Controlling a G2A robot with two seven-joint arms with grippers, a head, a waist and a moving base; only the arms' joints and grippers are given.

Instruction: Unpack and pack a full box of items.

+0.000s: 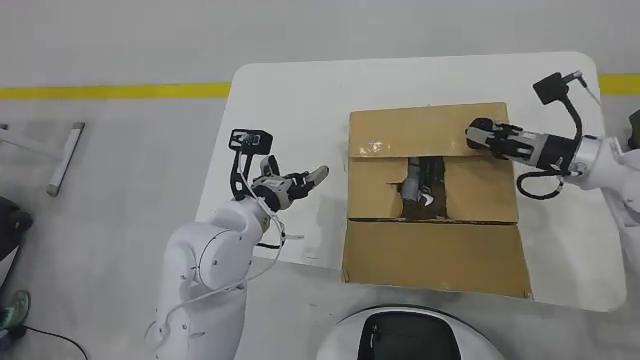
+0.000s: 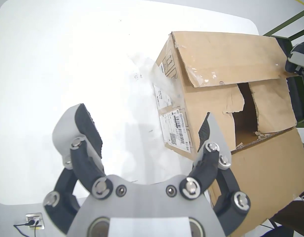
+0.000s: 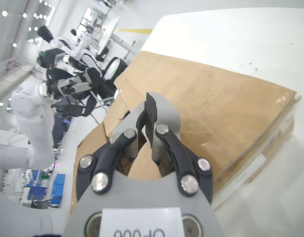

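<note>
Box (image 1: 435, 200) opening is the step I judge to be under way: it is sitting on the table (image 1: 290, 100) with its flaps lying nearly flat, and nothing is lying outside it.

Starting at the left, the left gripper (image 1: 297, 175) is hovering over bare tabletop with its fingers (image 2: 89, 124) spread wide and nothing between them. The box is standing just beyond its fingertips and off to one side, close but not touching.

Further right, a torn hole (image 1: 422, 185) is gaping in the middle of the box top, with dark items (image 1: 428, 192) showing through it, well ahead of the left gripper and near the right one.

At the right, the right gripper (image 1: 470, 138) is resting over the far flap (image 1: 425, 130), at that flap's end nearest its own arm. Its pads (image 3: 150, 110) are pressing together; I cannot tell whether any cardboard edge is caught between them.

Next, I think, that flap is needing a firm hold on its free edge and a swing up and away from the hole. The left gripper is looking well placed to cross over and steady the box or take the near flap (image 1: 435, 255).
</note>
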